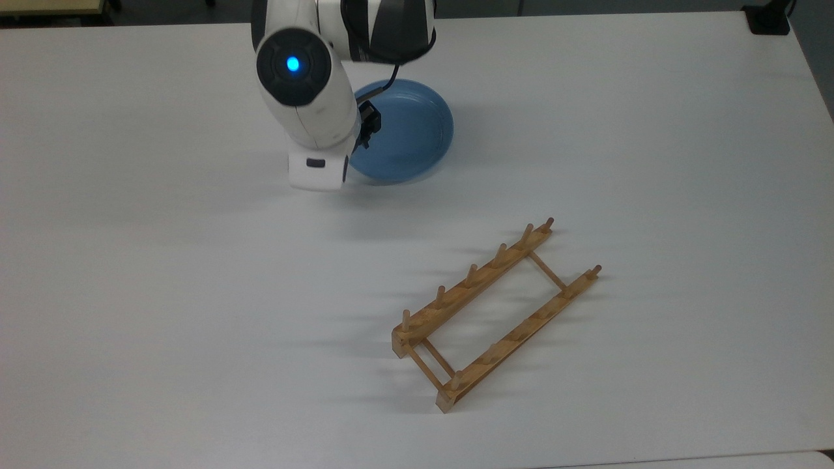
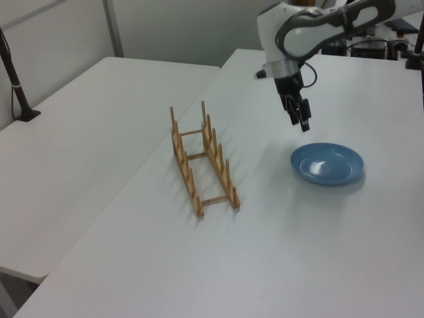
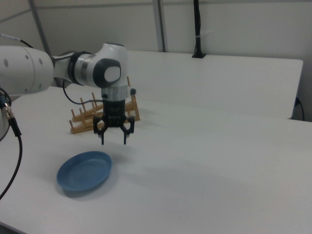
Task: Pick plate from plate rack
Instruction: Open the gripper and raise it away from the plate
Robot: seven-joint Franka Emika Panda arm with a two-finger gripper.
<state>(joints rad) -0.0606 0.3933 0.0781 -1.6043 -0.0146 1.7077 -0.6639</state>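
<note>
- Now the plate (image 2: pixel 327 164) lies flat on the white table (image 1: pixel 130 293), rim up, well apart from the plate rack (image 1: pixel 495 312), which holds nothing between its pegs
- My gripper (image 3: pixel 113 140) hangs above the plate's edge on the side nearer the rack in the left view, clear of it, with both fingers spread apart and nothing between them
- By my reckoning the plate is out of the rack and set down, so the step in hand is to get clear of it
- To do that well I should go straight up first, so that no fingertip catches the raised rim and drags or tips the plate
- I should keep the fingers spread until I am well above the rim, and only then swing the arm (image 1: pixel 306 85) away
- I would swing wide of the rack, since it is light and a brush might shove it across the smooth top
- The table is plain, white and smooth, so I judge that a nudged plate would slide easily
- A second white table (image 2: pixel 79 132) stands just beside this one in the left view, with a dark post (image 2: pixel 14 83) on it
- Behind are pale wall panels (image 3: pixel 234 24), and at the left view's far right some dark equipment and cables (image 2: pixel 371 40) sit on the table
</note>
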